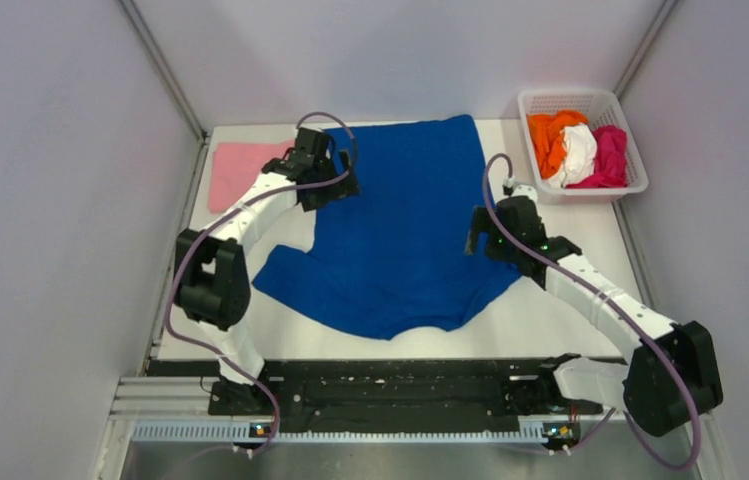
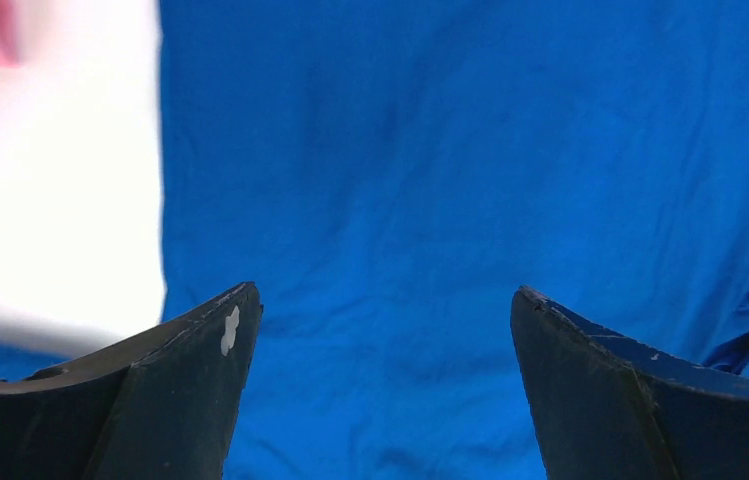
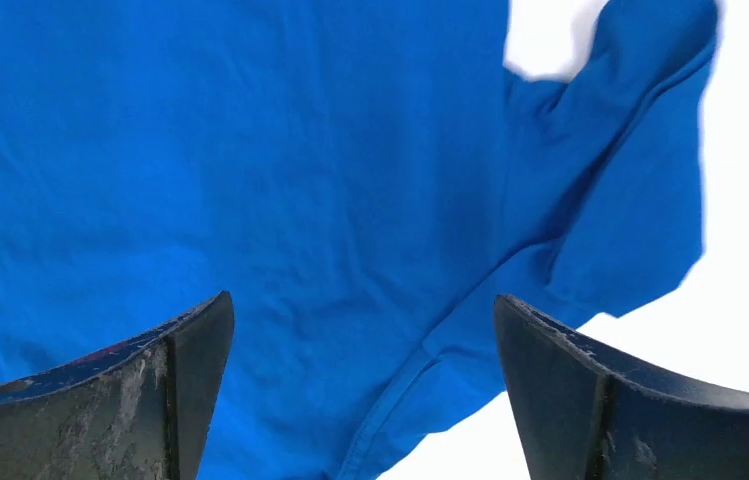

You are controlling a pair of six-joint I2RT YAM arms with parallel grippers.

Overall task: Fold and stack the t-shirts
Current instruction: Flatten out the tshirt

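Note:
A royal-blue t-shirt (image 1: 405,230) lies spread flat in the middle of the white table, plain side up, with its sleeves toward the near side. A folded light pink t-shirt (image 1: 240,170) rests at the back left. My left gripper (image 1: 330,190) hovers open over the blue shirt's left edge; the left wrist view shows its gripper (image 2: 385,295) wide apart above smooth blue cloth (image 2: 450,150). My right gripper (image 1: 483,235) hangs open over the shirt's right side. In the right wrist view that gripper (image 3: 362,300) straddles a sleeve seam (image 3: 450,350), holding nothing.
A white lattice basket (image 1: 565,93) stands at the back right, holding an orange shirt (image 1: 550,135), a white one (image 1: 578,150) and a magenta one (image 1: 610,155). Grey walls close in both sides. Bare table (image 1: 570,300) shows near the right arm.

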